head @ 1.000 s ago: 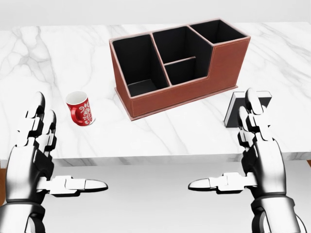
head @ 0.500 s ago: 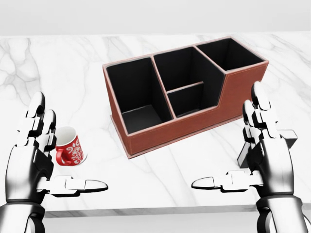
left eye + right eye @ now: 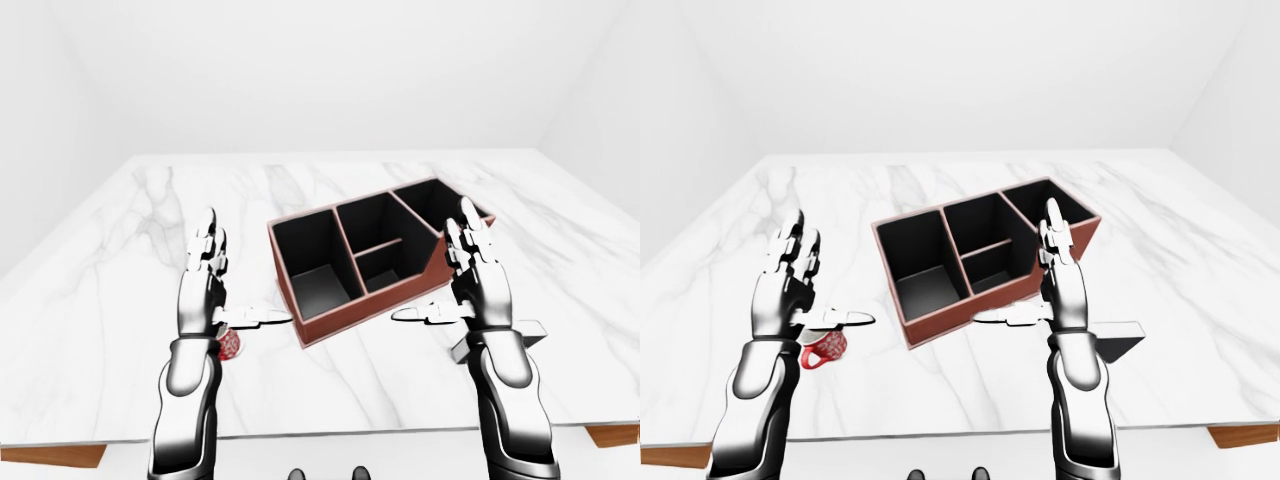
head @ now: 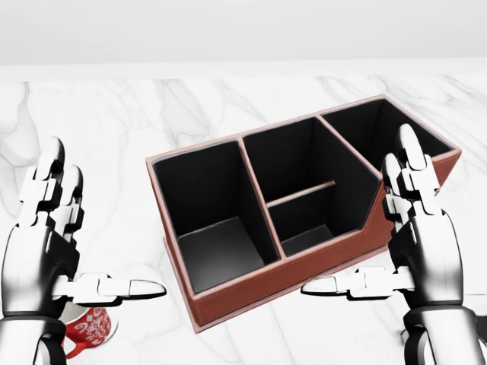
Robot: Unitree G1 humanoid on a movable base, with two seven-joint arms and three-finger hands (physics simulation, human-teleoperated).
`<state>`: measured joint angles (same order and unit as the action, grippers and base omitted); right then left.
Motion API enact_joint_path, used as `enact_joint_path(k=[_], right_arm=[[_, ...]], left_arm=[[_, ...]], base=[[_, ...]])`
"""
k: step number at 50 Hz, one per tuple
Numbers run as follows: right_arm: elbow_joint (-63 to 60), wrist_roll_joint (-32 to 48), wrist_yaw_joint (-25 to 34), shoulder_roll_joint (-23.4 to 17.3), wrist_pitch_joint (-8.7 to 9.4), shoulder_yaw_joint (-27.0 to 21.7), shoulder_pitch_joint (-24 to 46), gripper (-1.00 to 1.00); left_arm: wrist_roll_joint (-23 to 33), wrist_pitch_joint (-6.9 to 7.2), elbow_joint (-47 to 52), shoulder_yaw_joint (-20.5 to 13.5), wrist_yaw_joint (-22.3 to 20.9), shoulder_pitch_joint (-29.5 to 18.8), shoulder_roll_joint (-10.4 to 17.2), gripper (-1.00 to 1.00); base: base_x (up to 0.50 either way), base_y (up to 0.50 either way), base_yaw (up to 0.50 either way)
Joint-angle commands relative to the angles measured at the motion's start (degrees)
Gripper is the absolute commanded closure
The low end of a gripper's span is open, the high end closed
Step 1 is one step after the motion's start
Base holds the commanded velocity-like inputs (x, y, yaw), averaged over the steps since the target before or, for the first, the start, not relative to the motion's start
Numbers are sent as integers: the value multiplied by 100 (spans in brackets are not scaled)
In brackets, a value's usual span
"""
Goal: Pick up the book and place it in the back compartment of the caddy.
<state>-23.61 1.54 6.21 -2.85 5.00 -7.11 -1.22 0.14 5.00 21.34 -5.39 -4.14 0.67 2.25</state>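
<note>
White marble table (image 3: 1200, 290) is carrying a reddish-brown caddy (image 4: 319, 266) with black-lined compartments, which is sitting at an angle near the middle of the head view. Both of the robot's silver hands are hovering above the surface with fingers stretched upward and thumbs pointing inward, spread wide and gripping nothing. In the head view the left hand (image 4: 46, 243) is showing at the left edge, apart from the caddy's near corner, while the right hand (image 4: 415, 236) is overlapping the caddy's right end. A red mug (image 3: 826, 346) with a white pattern is lying just below the left hand in the right-eye view, partly hidden by the wrist. The book (image 3: 1118, 340), a dark slab with pale edges, is resting on the marble to the right of the right forearm in that same view, outside the caddy and near its lower right corner; the arm is covering part of it. Pale walls are closing in the scene behind the table
</note>
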Motion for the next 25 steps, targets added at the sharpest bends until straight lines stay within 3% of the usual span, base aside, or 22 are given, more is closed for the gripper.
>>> enact_joint_path(k=[1,8,25], right_arm=[[-68,19,11,0,0,5,-6,-100],[-64,93,-86,5,0,11,64,-100],[-118,179,-112,2,0,58,42,-100]], left_arm=[[-6,0,92,-17,-2,-8,3,-100],[-6,0,115,-21,-3,-13,3,-100],[4,0,148,-11,-3,3,3,-100]], base=[[50,0,0],[42,0,0],[0,0,0]])
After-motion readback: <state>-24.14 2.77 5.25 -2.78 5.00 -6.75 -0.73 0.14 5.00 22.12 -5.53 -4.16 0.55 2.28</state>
